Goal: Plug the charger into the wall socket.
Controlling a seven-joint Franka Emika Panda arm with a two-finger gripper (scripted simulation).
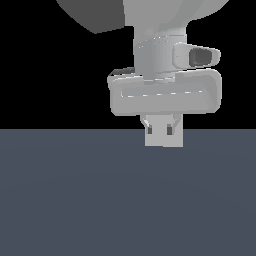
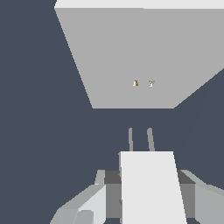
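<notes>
We have the charger (image 2: 151,188) pinched between the fingers of our end effector (image 1: 163,131), carried clear of the dark worktop (image 1: 75,200). Its two prongs (image 2: 140,139) point at the wall socket (image 2: 131,52), which stands farther off, its two small holes (image 2: 143,83) roughly in line with them. So the grasp and aiming look done; a gap remains, and closing it and pushing home are left

You have the charger (image 2: 151,188) between the gripper (image 2: 146,192) fingers, its prongs toward the wall socket (image 2: 140,57), apart.
</notes>
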